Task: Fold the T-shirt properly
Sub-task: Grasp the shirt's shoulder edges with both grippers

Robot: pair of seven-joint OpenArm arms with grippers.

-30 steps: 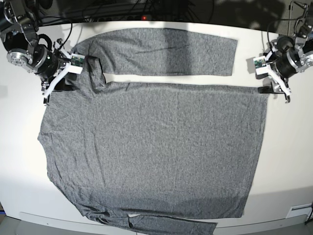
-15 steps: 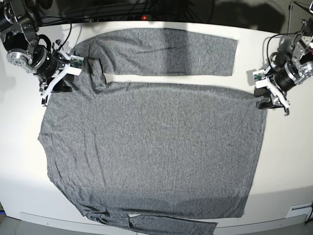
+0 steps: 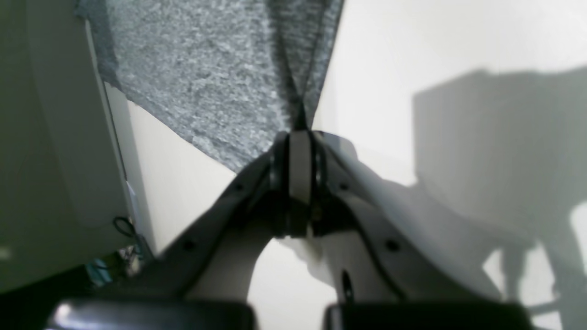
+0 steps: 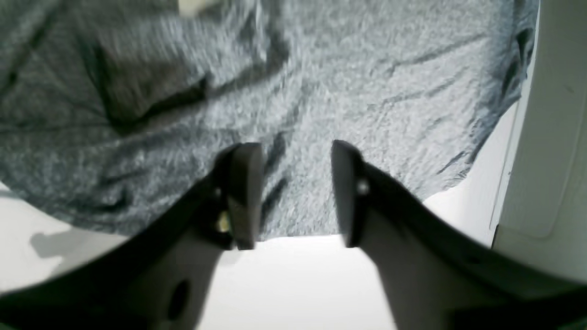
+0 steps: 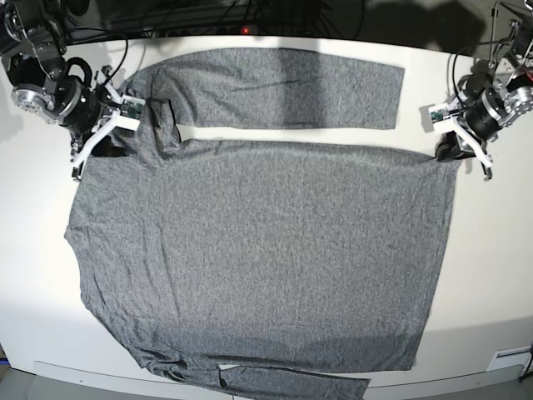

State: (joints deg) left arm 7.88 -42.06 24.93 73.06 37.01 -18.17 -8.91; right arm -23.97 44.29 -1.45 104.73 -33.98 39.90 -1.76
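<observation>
one t-shirt (image 5: 266, 250), heather-grey, spread flat on one white table (image 5: 491, 250). it shows two long sleeves: one laid across the far side, one poking out at the near edge. two robot arms, each with one gripper: the left gripper (image 5: 454, 152) at the far right, the right gripper (image 5: 93, 150) at the far left.

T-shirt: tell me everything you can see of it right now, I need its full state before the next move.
The T-shirt is a plain heather-grey, mottled knit with long sleeves and no print. It lies spread nearly flat on the white table, one sleeve stretched along the far edge, the other running off the near edge. There are light wrinkles near the shoulder. The left claw is shut on a pinched hem corner, which tents upward. The right claw stands open at the opposite edge, fabric below its fingers, not yet gripping.
</observation>
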